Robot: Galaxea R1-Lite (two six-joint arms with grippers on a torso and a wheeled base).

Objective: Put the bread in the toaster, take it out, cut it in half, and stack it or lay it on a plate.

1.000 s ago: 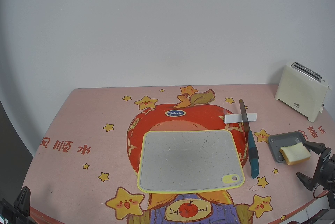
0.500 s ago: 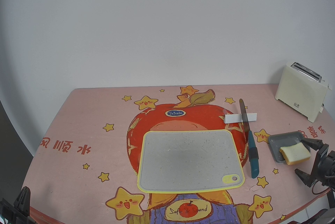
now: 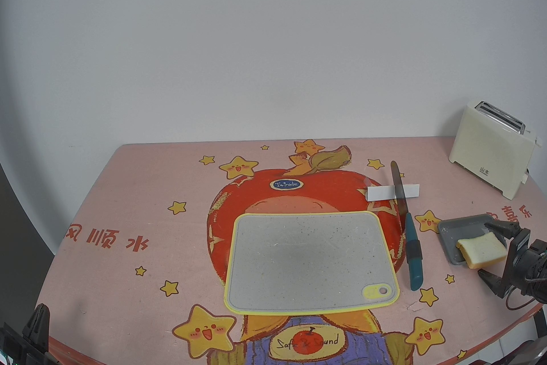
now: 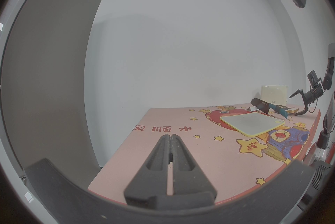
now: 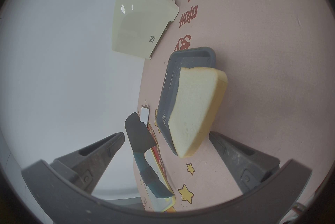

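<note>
The right gripper (image 5: pixel 166 134) is spread wide, one finger on each side of the single slice of bread (image 3: pixel 481 249), its arm low at the table's (image 3: pixel 142 195) right edge. The bread lies partly on the one grey plate (image 3: pixel 456 229), overhanging its near rim. One knife (image 3: pixel 411 246) lies between the plate and one cutting board (image 3: pixel 310 261). One toaster (image 3: pixel 491 147) stands at the far right corner. The left gripper (image 4: pixel 170 135) is pressed together, at the near left corner.

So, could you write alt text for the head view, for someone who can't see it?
The right gripper, open, straddles the bread, which lies partly on a grey plate near the right edge of the table. A knife lies between plate and board; a toaster stands behind at the far right.
</note>
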